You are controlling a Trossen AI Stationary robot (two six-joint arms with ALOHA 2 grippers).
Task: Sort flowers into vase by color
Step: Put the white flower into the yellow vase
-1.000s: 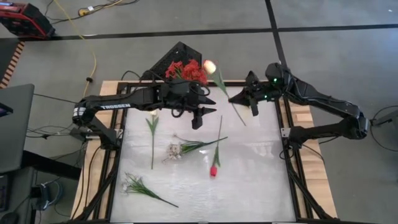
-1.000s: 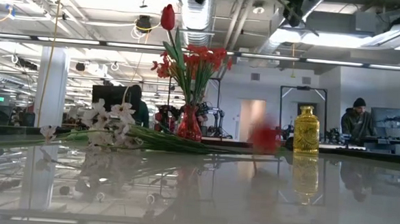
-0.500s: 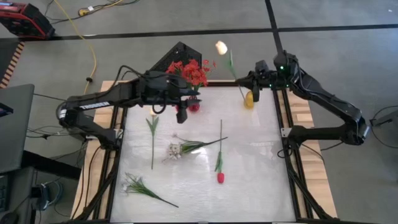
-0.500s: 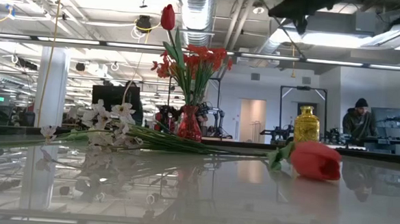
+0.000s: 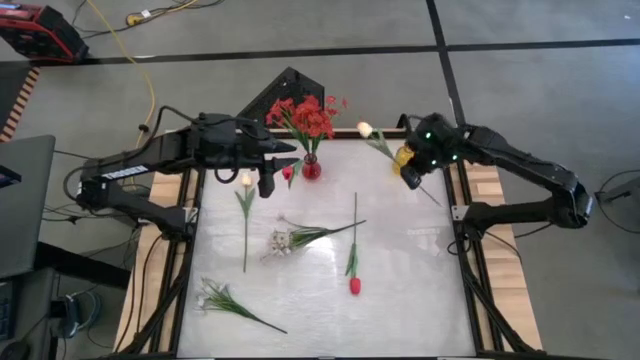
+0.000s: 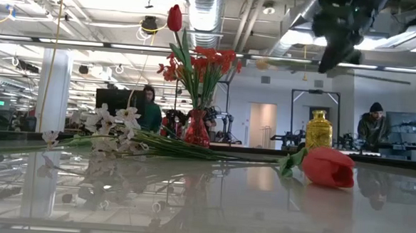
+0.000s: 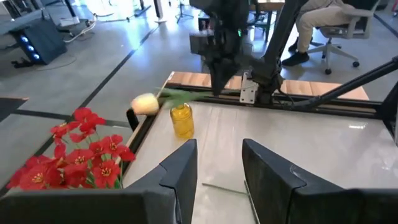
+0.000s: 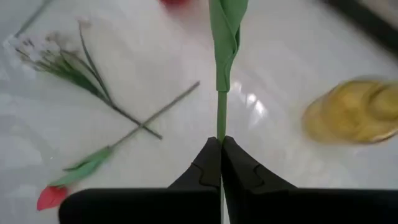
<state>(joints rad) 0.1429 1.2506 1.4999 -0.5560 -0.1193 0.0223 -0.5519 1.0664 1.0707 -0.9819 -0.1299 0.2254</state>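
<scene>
My right gripper [image 5: 410, 176] hangs above the table's far right, beside the yellow vase [image 5: 402, 157], and is shut on a cream tulip [image 5: 365, 129]. My left gripper [image 5: 270, 176] hovers open and empty to the left of the red vase [image 5: 311, 168], which holds red flowers [image 5: 305, 115]. On the table lie another cream tulip [image 5: 245, 215], a white spray [image 5: 290, 238], a red tulip [image 5: 352, 262] and a second white spray [image 5: 235, 305]. In the low view the red tulip's head [image 6: 327, 165] rests on the tabletop. My right gripper pinches the cream tulip's green stem [image 8: 219, 127] between its two fingertips, below the leaf [image 8: 224, 37]. The fingers slant down from above. The tulip is lifted clear and tilted; its blossom points toward the red vase and its lower stem end [image 5: 436, 201] sticks out behind the gripper.
The two vases stand close to the far edge [image 5: 340, 140], the yellow one just beside my right gripper. Loose flowers cover the table's middle and near left. A wooden frame [image 5: 490, 250] borders the table. People and desks show in the room behind.
My right gripper has tipped downward and sunk toward the yellow vase, swinging the cream tulip's blossom from beyond the far edge to between the vases. My left gripper has drawn back toward the table's left and risen. The red tulip has settled on the table.
</scene>
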